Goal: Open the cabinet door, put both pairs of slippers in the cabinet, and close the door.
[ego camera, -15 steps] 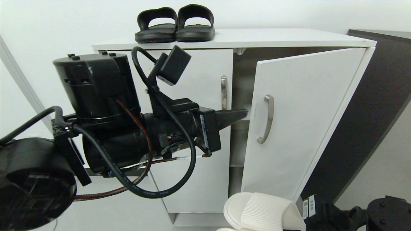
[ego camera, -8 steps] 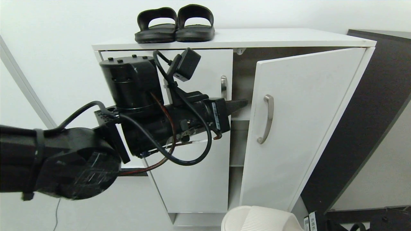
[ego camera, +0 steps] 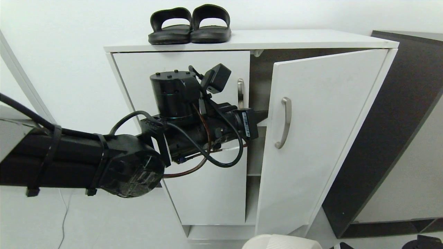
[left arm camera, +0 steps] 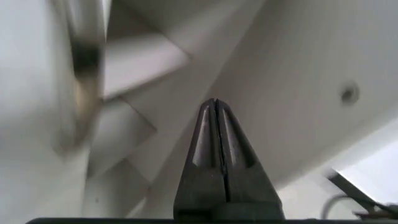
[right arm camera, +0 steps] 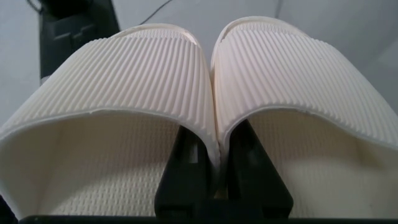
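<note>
Cabinet (ego camera: 311, 39): white, two doors. Left door (ego camera: 138, 76) is flush shut. Right door (ego camera: 322, 131) is swung partly out on its right-edge hinges, leaving a narrow vertical gap between the two doors.

Through the gap the interior is dark up top, with a shelf edge (ego camera: 253, 174) lower down. Only a thin strip of the interior is visible, since the doors hide the rest, so contents can't be told.

Black slippers (ego camera: 190, 26): the pair sits side by side on the cabinet top, toward its left end, soles down and touching each other.

Left gripper (ego camera: 261, 114): fingers pressed together, nothing between them. The arm comes in roughly level across the left door. The tip is in the gap, just beside the inner edge of the right door and below the left door handle (ego camera: 240, 93). Whether the tip touches the door edge can't be told. The right door handle (ego camera: 284, 122) is apart from it, on the outer face.

White slippers (right arm camera: 205, 81): ribbed straps, held side by side, low in front of the cabinet at the bottom edge of the head view and outside the cabinet.

Right gripper (right arm camera: 216, 168): clamped on the pair. Its fingers go in under the straps, one in each slipper, and pinch the two adjoining inner sides together.
</note>
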Robot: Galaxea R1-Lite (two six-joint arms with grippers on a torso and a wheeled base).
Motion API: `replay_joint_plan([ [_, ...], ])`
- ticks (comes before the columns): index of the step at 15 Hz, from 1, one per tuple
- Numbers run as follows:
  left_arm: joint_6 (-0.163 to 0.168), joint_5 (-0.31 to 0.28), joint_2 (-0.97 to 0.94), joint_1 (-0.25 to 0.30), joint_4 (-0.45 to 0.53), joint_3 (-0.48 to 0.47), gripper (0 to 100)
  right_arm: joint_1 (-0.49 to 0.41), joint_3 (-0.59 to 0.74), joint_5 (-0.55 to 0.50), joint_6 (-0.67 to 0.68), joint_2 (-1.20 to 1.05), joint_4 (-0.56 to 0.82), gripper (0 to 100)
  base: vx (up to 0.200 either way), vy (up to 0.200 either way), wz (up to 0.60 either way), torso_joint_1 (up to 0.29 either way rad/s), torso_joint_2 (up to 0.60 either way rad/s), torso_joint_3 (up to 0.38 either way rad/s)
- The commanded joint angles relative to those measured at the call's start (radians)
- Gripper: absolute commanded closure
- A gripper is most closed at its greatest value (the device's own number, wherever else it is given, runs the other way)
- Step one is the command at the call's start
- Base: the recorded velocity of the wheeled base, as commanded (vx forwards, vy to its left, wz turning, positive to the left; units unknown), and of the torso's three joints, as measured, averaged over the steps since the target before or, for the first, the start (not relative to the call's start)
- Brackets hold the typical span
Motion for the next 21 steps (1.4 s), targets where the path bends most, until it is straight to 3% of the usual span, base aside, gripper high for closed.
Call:
replay_joint_plan([
  [1,0.000,0.003,0.006,-0.007,-0.002,0.004,100,0.023,0.013,0.000,0.000,0.004,0.000,100,-0.200,0.000,0.00,0.002,0.00,0.007],
  [2,0.004,0.004,-0.003,-0.030,-0.009,0.019,100,0.031,0.016,0.000,0.000,0.004,-0.002,100,-0.200,0.000,0.00,-0.002,-0.01,0.002],
  [5,0.006,0.003,-0.050,-0.188,-0.101,0.111,100,0.052,0.026,0.000,-0.001,0.004,-0.002,100,-0.200,0.000,0.00,0.002,0.00,0.002],
  [8,0.006,-0.001,-0.050,-0.208,-0.112,0.108,100,0.055,0.026,-0.003,-0.001,0.004,-0.003,100,-0.200,0.000,0.00,0.001,0.01,0.006],
  [9,0.004,0.004,-0.050,-0.196,-0.130,0.111,100,0.055,0.026,-0.004,-0.001,0.004,-0.003,100,0.000,0.000,0.00,0.000,0.00,0.000],
  [11,0.006,0.019,-0.055,-0.121,-0.150,0.123,100,0.046,0.005,-0.007,0.008,0.004,-0.006,100,0.000,0.000,0.00,0.000,0.00,0.000],
  [15,0.004,0.116,-0.202,0.022,-0.098,0.192,100,-0.081,-0.067,-0.073,0.011,0.030,-0.006,100,0.000,0.000,0.00,0.000,0.00,0.000],
  [16,0.006,0.151,-0.270,0.065,-0.054,0.226,100,-0.117,-0.109,-0.133,0.011,0.058,-0.003,100,0.000,0.000,0.00,0.000,0.00,0.000],
  [19,0.024,0.282,-0.494,0.103,0.126,0.320,100,-0.147,-0.230,-0.337,0.075,0.148,-0.002,100,0.000,0.000,0.00,0.000,0.00,0.000],
  [21,0.078,0.358,-0.664,0.129,0.245,0.386,100,-0.150,-0.290,-0.417,0.089,0.191,0.000,100,0.000,0.000,0.00,0.000,0.00,0.000],
])
